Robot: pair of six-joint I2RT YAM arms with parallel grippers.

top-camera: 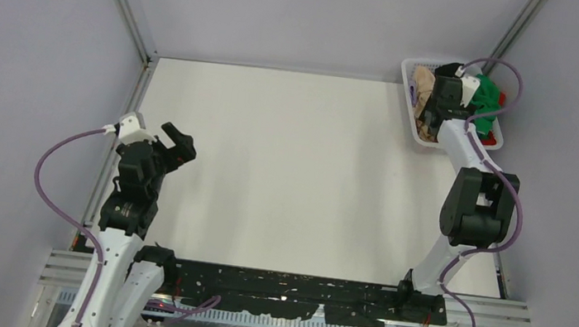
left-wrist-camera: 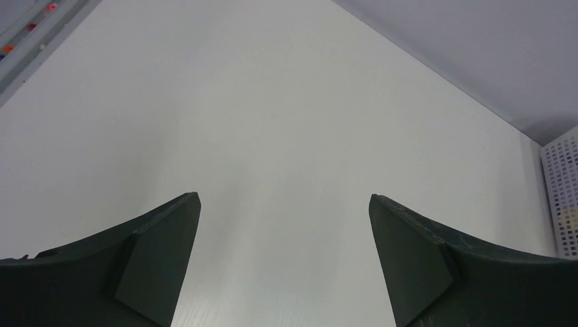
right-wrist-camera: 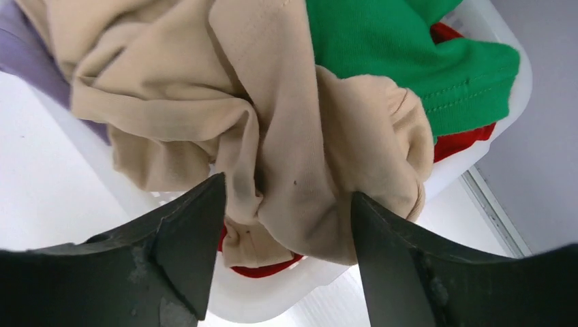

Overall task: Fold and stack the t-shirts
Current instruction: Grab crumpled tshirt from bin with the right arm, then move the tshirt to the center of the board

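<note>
Crumpled beige cloth t-shirt (right-wrist-camera: 272, 122): uppermost in the heap, bunched in thick folds, hanging over one rim of the white plastic basket (right-wrist-camera: 266, 300). Bright green t-shirt (right-wrist-camera: 409, 48): beside it, touching, rumpled. Red t-shirt (right-wrist-camera: 458, 142): visible beneath both. Lilac t-shirt (right-wrist-camera: 17, 51): under the beige one's opposite edge. All unfolded.
</note>
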